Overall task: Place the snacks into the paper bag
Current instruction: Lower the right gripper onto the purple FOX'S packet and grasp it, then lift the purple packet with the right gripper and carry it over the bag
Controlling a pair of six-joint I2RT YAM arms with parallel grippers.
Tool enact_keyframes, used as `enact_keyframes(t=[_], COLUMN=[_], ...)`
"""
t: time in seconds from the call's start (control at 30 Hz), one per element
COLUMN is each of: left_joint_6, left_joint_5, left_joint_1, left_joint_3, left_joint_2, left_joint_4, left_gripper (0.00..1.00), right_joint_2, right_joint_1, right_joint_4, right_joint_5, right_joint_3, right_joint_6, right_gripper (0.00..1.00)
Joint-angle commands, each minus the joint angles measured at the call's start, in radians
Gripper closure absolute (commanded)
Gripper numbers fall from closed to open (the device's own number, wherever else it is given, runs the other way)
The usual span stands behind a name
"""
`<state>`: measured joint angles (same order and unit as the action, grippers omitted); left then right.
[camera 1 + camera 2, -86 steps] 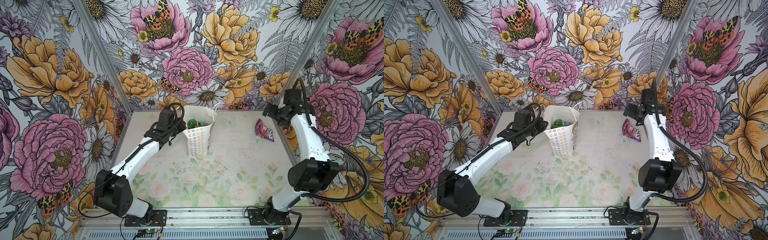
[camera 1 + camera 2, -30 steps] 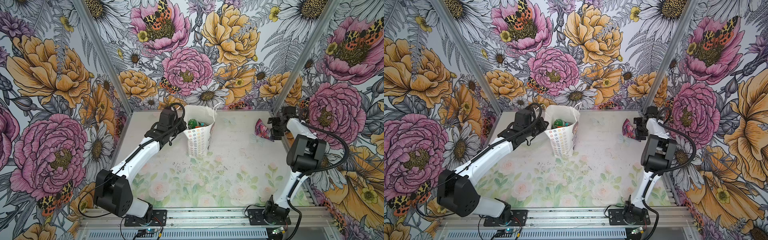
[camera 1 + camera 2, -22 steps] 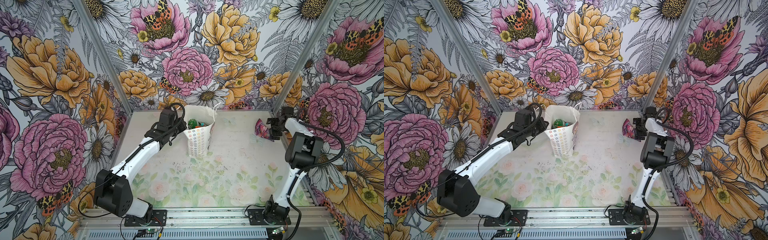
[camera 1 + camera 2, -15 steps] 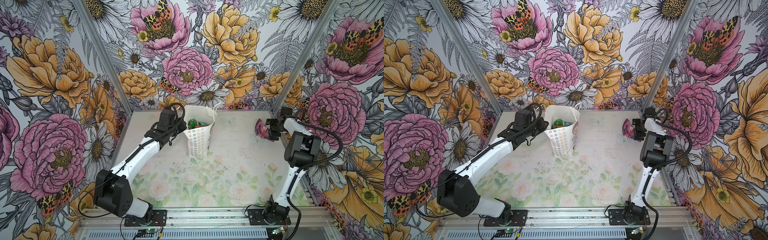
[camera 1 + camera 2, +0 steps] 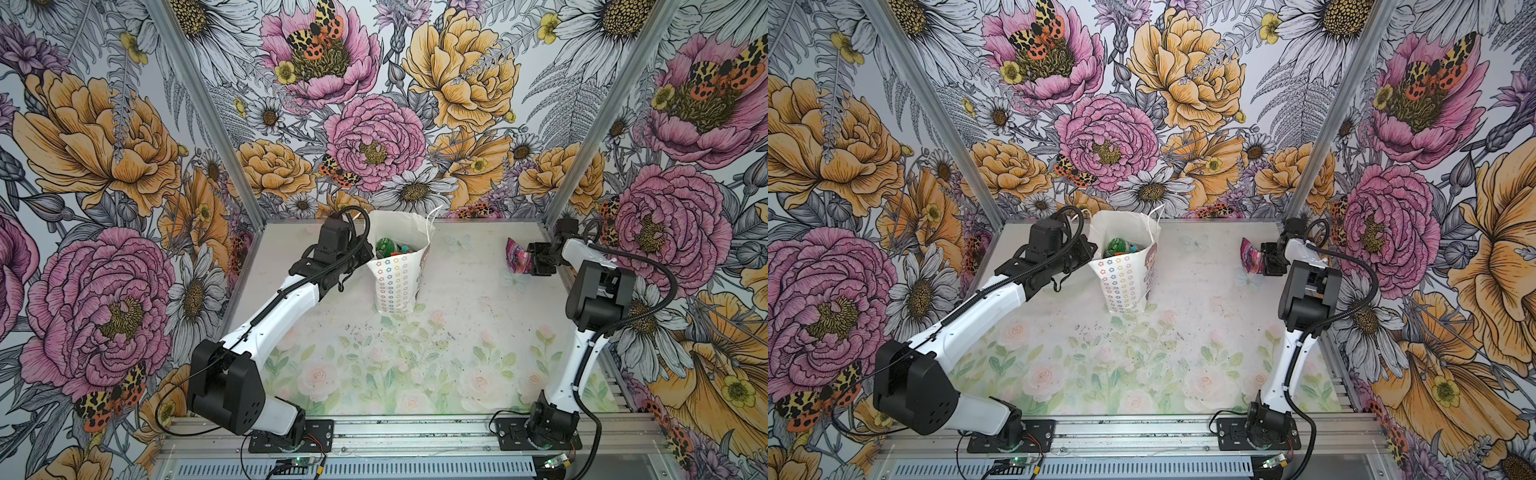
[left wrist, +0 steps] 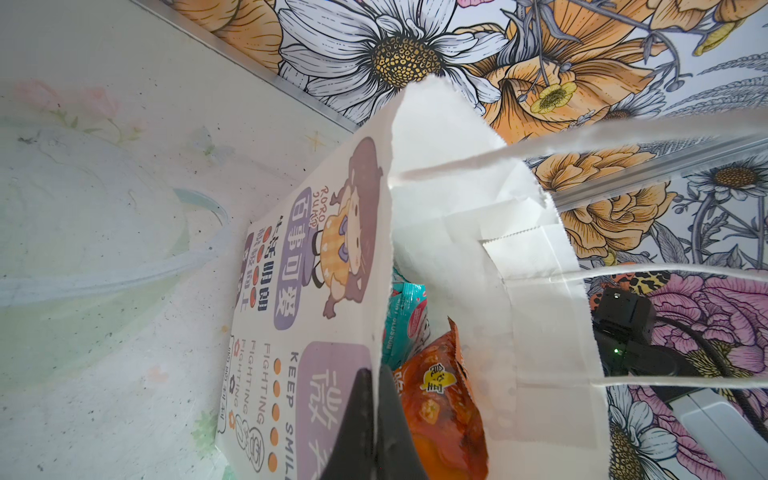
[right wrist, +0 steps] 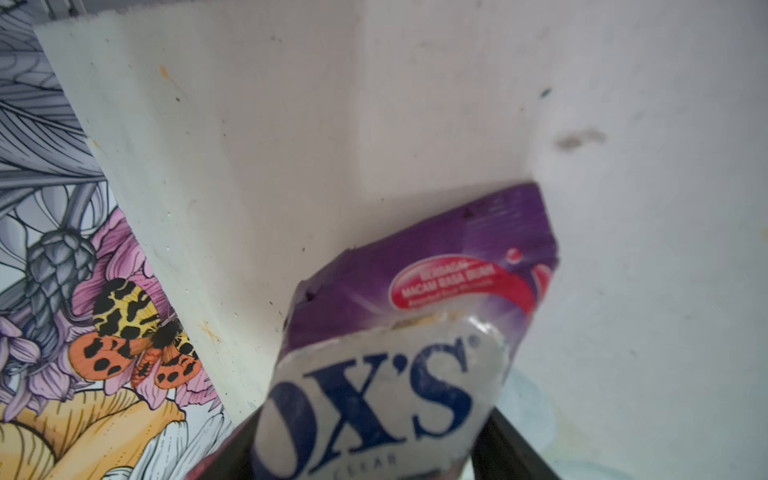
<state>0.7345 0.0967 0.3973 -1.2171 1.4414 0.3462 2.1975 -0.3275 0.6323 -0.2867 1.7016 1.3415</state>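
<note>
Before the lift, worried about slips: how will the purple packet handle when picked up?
The purple packet looks creased and glossy, so probably floppy and slightly slippery. Small and flattish in a top view, so likely light and unlikely to roll.

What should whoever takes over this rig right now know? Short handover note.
The left gripper is shut on the rim of the paper bag, which stands upright at the back of the table.
The right gripper is around the purple packet by the table's right edge; clamped or not, I cannot tell.
Done: an orange packet, a teal packet and a green packet sit in the bag.
Left: secure the purple packet, the only snack seen outside, and drop it into the bag.
</note>
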Motion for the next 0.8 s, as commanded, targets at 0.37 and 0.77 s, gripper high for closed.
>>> enact_keyframes(t=[0.37, 0.77], left_joint_6=[0.001, -0.001], left_joint_5=[-0.027, -0.022], left_joint_1=[0.008, 0.007], left_joint_3=[-0.012, -0.02], left_joint_2=[-0.036, -0.032], left_joint_4=[-0.033, -0.033], left_gripper=[1.0, 1.0], right_joint_2=[-0.159, -0.376], right_joint_1=[0.029, 0.178], right_joint_4=[-0.281, -0.309], right_joint_5=[-0.081, -0.063], right_joint_3=[-0.134, -0.019], right_joint_6=[-0.145, -0.418], right_gripper=[0.94, 1.0])
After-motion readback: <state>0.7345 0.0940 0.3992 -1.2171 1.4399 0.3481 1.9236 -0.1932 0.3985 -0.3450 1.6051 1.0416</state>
